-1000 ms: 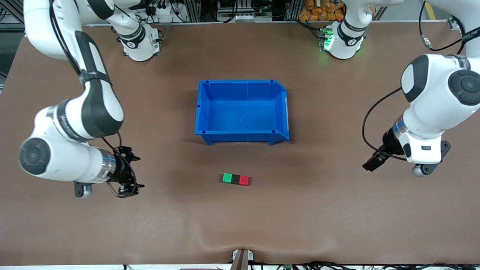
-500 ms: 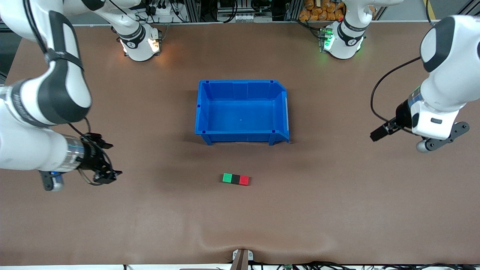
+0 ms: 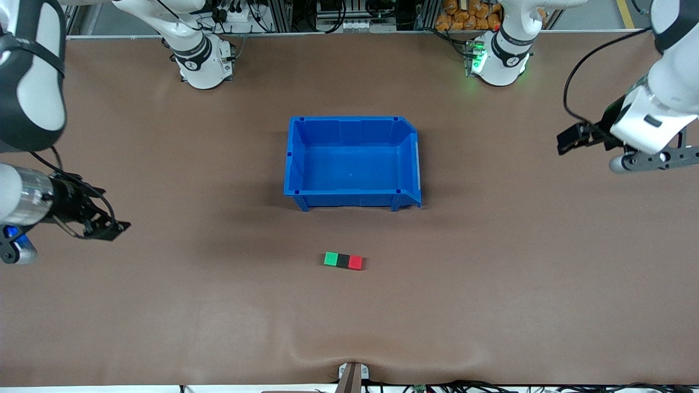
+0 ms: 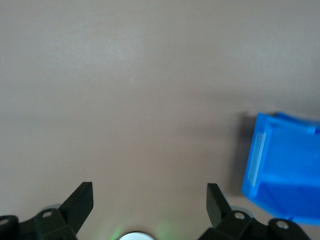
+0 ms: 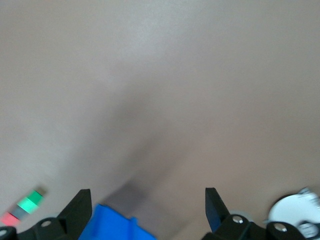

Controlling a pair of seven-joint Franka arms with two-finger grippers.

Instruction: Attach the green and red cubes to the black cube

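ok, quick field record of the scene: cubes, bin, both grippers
cubes: green cube, black cube, red cube touching in one row, black in the middle
bin: blue bin, nothing in it, farther from the front camera than the row
left gripper: open, over bare table at the left arm's end
right gripper: open, over bare table at the right arm's end
held: nothing

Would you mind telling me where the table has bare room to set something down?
Bare table lies between the cube row and the front camera, and toward both ends beside the blue bin. Tightest is the strip between bin and cubes. Left gripper and right gripper hang over the ends, open.
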